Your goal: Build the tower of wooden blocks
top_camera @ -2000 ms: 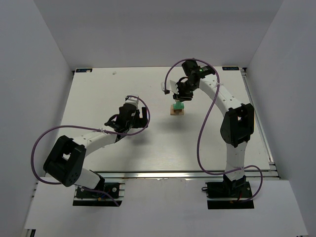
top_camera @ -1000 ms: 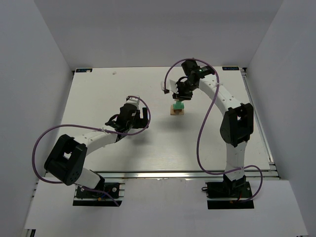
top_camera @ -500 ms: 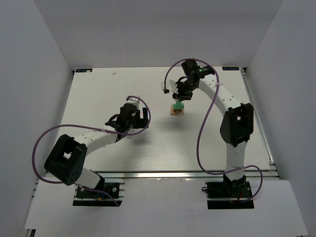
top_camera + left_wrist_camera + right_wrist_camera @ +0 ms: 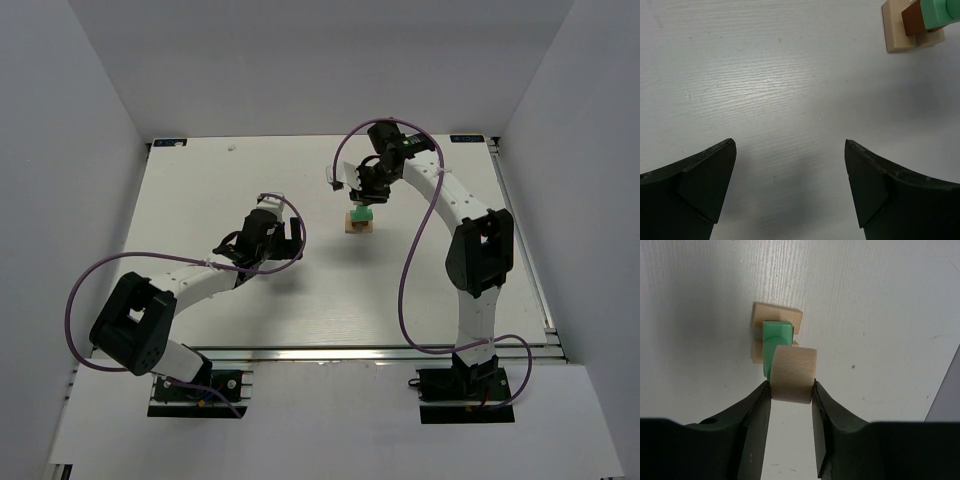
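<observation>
Wood block tower [image 4: 359, 222] standing on the white tabletop [image 4: 230, 180], mint green block topping tan pieces and a dark brown one. Right tool [image 4: 791, 387] clamping a pale tan cylinder [image 4: 794, 371] directly over it; contact impossible to tell. Left tool [image 4: 790, 145] hanging wide open, gripping nothing, well apart leftward.

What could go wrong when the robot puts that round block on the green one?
1. The pale round block, clamped in the right gripper, looks off-centre over the green block. If it is released there, it might roll off.
2. The green block perches on a narrow dark brown block, so pressing down could topple the wood block tower.
</observation>
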`<state>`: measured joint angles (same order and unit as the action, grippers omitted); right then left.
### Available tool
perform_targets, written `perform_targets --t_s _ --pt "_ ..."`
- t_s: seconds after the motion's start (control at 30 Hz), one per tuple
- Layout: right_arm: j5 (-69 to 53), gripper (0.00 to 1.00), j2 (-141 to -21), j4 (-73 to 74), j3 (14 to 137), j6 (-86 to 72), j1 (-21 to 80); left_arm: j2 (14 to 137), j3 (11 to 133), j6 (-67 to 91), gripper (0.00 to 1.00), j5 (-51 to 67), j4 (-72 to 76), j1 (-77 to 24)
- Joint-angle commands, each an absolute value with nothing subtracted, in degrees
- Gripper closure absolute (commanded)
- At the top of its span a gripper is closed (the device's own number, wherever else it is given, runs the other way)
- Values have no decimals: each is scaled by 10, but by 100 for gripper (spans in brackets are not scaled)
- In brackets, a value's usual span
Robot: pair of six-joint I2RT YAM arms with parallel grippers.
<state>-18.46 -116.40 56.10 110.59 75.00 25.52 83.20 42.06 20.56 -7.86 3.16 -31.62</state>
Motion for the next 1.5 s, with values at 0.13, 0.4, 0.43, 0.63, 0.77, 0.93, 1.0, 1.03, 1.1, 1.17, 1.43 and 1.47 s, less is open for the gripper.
perform_targets --t_s 0.13,0.4,0.43,0.63,0.77,0.93,1.0,1.03,1.1,1.17,1.43,1.47 --pt "-196 78 -1142 582 1132 751 255 833 431 200 2 -69 43 -314" --pt "-199 78 -1138 592 1129 755 254 835 431 200 2 -66 44 -314" --pt "-199 78 -1138 590 1128 755 254 836 431 201 2 -65 44 -314" --pt "-189 77 -1146 579 1130 747 254 837 432 200 2 -65 43 -314" --pt "-187 76 -1146 579 1127 747 254 838 432 200 2 -65 42 -314" --pt "-185 75 -1149 575 1123 745 254 838 433 200 2 -73 42 -314" --pt "-184 75 -1150 573 1120 745 254 838 433 200 2 -70 42 -314" --pt "-183 75 -1150 573 1120 744 254 838 433 200 2 -70 42 -314" --pt "-183 73 -1151 574 1120 745 254 838 433 200 2 -70 43 -314" --pt "-183 73 -1151 574 1120 744 255 841 432 199 2 -71 45 -314" --pt "-180 72 -1154 562 1114 741 254 847 438 199 2 -71 40 -314" --pt "-181 71 -1154 560 1114 739 255 847 437 199 2 -71 40 -314"
